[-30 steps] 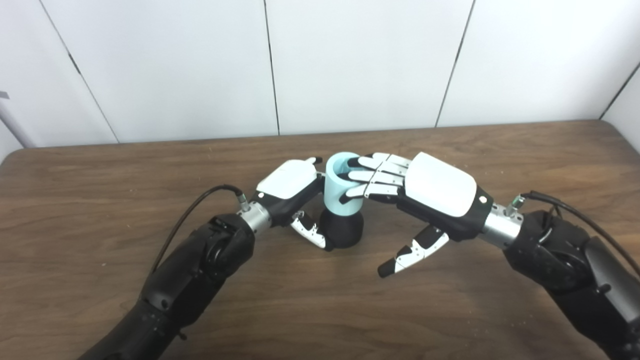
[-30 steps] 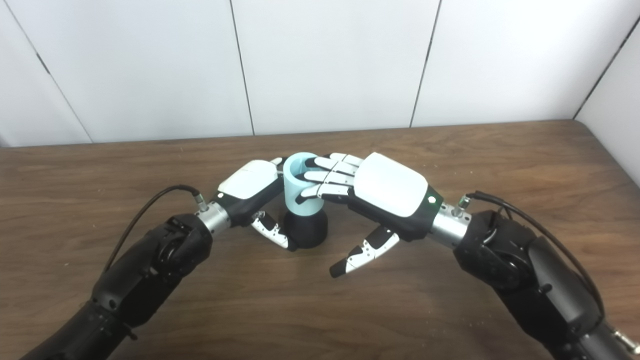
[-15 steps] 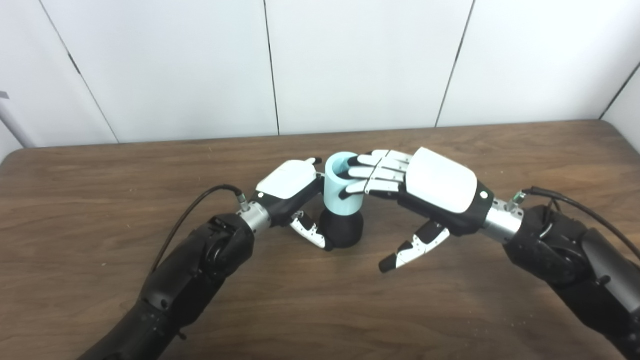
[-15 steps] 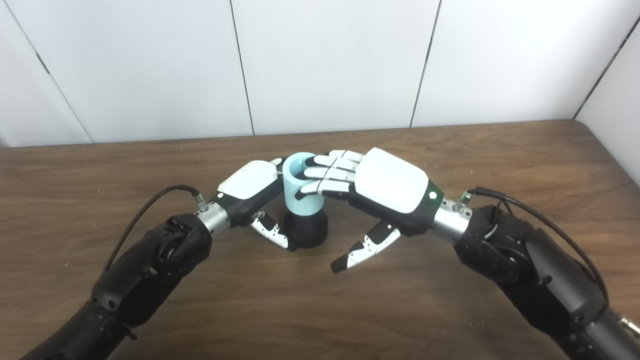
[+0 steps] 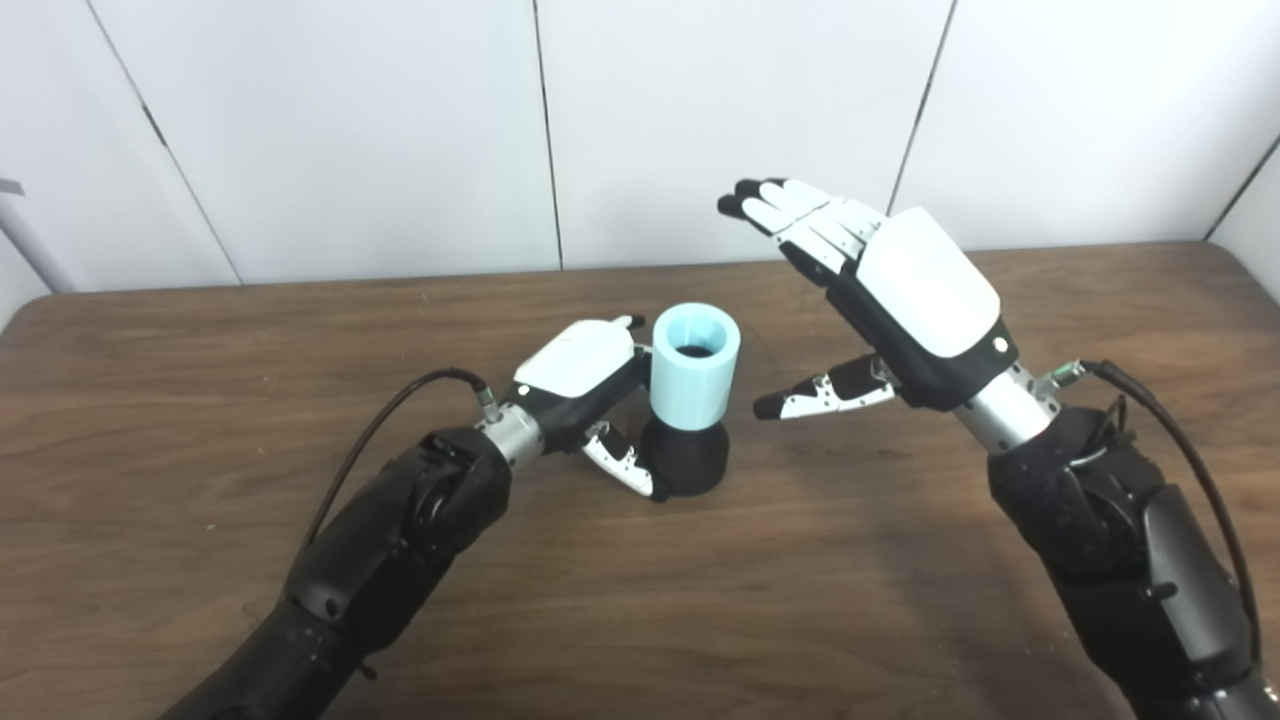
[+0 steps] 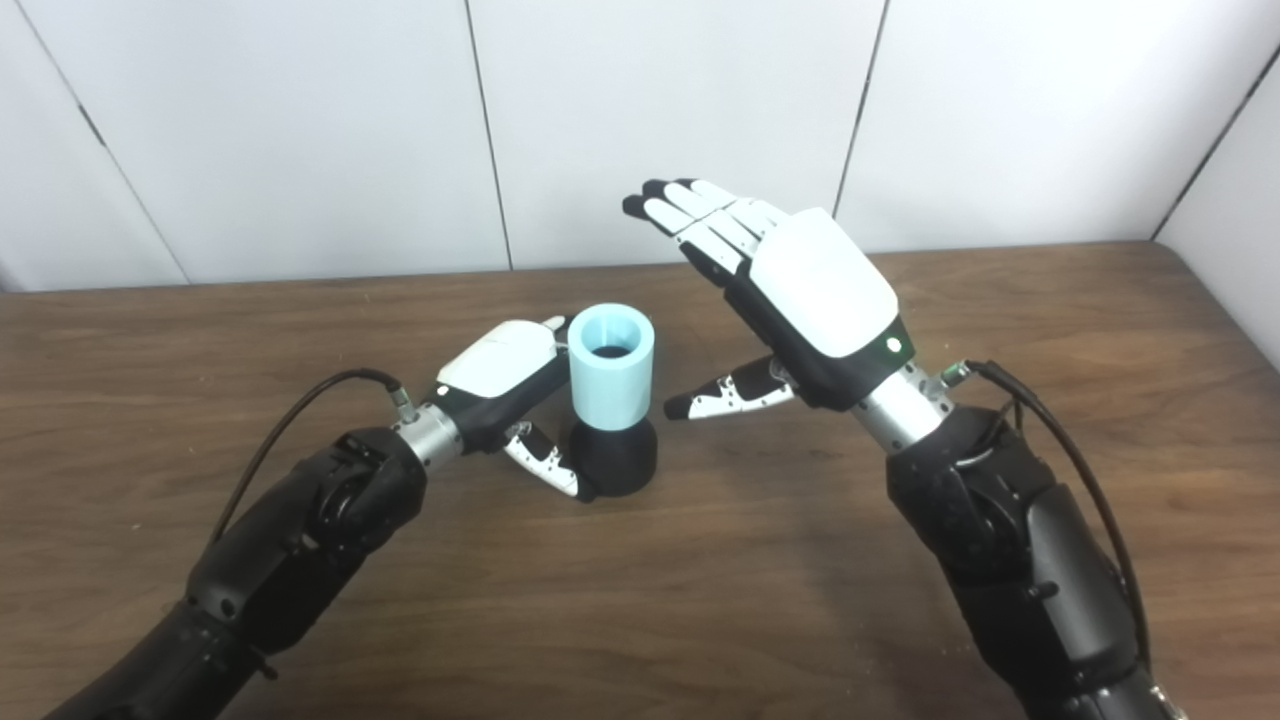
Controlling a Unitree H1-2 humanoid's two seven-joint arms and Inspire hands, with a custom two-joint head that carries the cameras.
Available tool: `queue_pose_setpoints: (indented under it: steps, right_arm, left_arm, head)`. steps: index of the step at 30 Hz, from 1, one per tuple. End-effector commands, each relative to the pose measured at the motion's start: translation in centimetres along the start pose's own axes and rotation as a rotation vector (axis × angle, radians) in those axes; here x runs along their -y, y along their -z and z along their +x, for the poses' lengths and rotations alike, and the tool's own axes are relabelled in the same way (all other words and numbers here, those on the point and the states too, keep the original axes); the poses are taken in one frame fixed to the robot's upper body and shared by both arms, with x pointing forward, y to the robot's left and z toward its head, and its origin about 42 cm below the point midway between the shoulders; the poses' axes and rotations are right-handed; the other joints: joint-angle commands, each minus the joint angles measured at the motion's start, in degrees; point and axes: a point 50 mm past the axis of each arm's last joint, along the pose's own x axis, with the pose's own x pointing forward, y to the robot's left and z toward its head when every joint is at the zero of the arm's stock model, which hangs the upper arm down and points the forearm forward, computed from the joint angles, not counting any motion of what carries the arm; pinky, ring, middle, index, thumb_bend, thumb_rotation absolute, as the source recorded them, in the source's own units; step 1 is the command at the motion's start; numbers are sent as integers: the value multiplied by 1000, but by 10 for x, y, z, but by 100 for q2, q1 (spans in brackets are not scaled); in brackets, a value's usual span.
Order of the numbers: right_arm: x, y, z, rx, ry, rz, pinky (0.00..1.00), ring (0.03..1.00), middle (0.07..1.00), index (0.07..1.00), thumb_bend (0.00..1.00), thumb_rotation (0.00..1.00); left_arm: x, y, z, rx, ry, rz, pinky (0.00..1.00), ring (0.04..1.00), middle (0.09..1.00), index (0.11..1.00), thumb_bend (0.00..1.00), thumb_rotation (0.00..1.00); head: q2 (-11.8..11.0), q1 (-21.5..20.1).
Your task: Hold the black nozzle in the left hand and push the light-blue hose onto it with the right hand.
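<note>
The black nozzle (image 5: 688,458) stands upright on the table with the light-blue hose (image 5: 695,367), a short open tube, seated on its top. My left hand (image 5: 585,385) wraps the nozzle from the left, thumb (image 5: 625,468) against its base; its fingers are hidden behind the hose. My right hand (image 5: 900,290) is raised above and to the right of the hose, open, fingers spread, holding nothing. The same layout shows in the right eye view: hose (image 6: 611,367), nozzle (image 6: 615,460), left hand (image 6: 500,375), right hand (image 6: 790,285).
The brown wooden table (image 5: 200,420) runs to a white panelled wall (image 5: 350,130) at the back. Black cables loop off both wrists (image 5: 400,395).
My right hand has let go of the hose top and lifted up and back to the right, fingers opening. The hose stays on the nozzle. The left hand has not moved.
</note>
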Motion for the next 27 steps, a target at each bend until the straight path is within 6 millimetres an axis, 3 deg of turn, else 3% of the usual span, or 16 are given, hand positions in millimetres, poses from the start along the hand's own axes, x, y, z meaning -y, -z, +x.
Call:
queue_pose_setpoints:
  steps: [1,8,14,15,16,19,21,22,27]
  right_arm:
    - [14,-1,6,17,44,4,782,911,929,958,754,247]
    - [3,8,0,-224,-235,367,769,888,934,984,800,161]
    - [-6,13,-3,-382,-360,491,734,892,944,991,739,12]
    - [-8,13,-4,-401,-367,499,730,898,945,991,733,5]
    - [-10,12,-4,-414,-371,505,728,901,946,990,734,1]
    - [-14,10,-5,-427,-356,509,720,902,946,985,738,0]
    - [-18,10,-6,-432,-345,509,718,902,945,983,741,0]
    - [-20,10,-8,-439,-337,511,718,902,945,982,742,0]
    - [-29,17,-14,-478,-313,523,717,899,944,980,741,0]
  left_arm:
    - [22,20,-13,-86,127,54,1000,653,502,474,525,0]
    - [20,22,-14,-101,121,41,1000,652,495,480,525,0]
    - [21,23,-15,-118,117,21,999,657,493,489,525,0]
    - [21,24,-15,-126,118,10,991,679,585,494,523,32]
    - [21,24,-15,-131,119,3,977,709,682,628,721,94]
    - [19,26,-17,-156,124,-35,965,813,839,807,929,227]
    - [18,27,-18,-179,129,-54,969,869,890,862,979,277]
    - [17,29,-19,-201,135,-65,988,941,944,923,995,317]
    - [9,36,-23,-292,141,-104,1000,998,998,996,1000,341]
  head:
    - [4,0]
    - [-24,12]
    - [-19,5]
    - [-19,5]
    - [-19,5]
    - [-11,26]
    - [-11,26]
    - [-11,26]
    - [-21,37]
